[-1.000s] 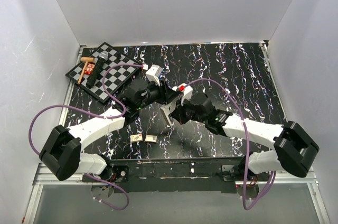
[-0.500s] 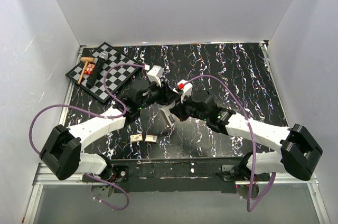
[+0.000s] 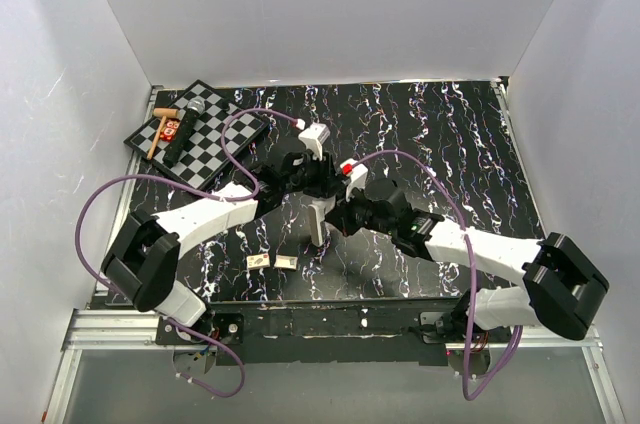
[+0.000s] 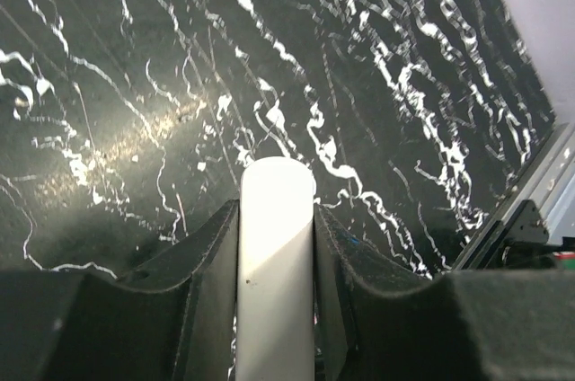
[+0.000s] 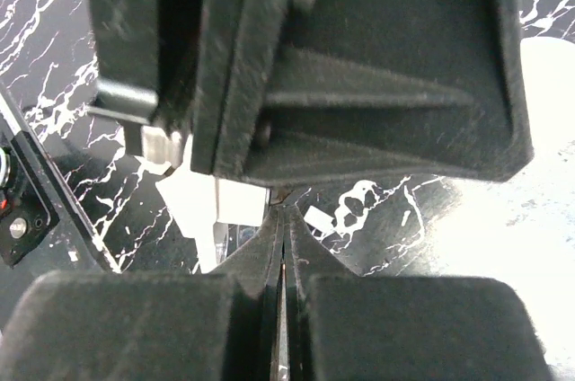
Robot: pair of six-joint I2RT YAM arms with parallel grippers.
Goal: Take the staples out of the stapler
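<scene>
My left gripper (image 3: pixel 316 196) is shut on the stapler's white arm (image 3: pixel 316 226), which hangs down toward the table's near edge in the top view. In the left wrist view the white arm (image 4: pixel 277 246) stands between the dark pads (image 4: pixel 212 255) of my left gripper (image 4: pixel 277 212). The blue arm is almost hidden; only a blue speck shows by the right pad. My right gripper (image 3: pixel 334 210) sits right against the left one. In the right wrist view my right gripper (image 5: pixel 286 219) is pressed shut on a thin bright strip (image 5: pixel 284 309), just under the left gripper's black body (image 5: pixel 359 84). A white part of the stapler (image 5: pixel 216 201) shows beside it.
A checkerboard (image 3: pixel 222 142) lies at the far left with a microphone (image 3: pixel 190 120), a wooden mallet (image 3: pixel 157 132) and a small red thing on it. Two small tan-white blocks (image 3: pixel 258 260) (image 3: pixel 287 262) lie near the front edge. The metal rail (image 4: pixel 539 192) runs along the table's side.
My left arm has come down a little, and the white arm now hangs straighter. My right gripper has stayed close against it.
</scene>
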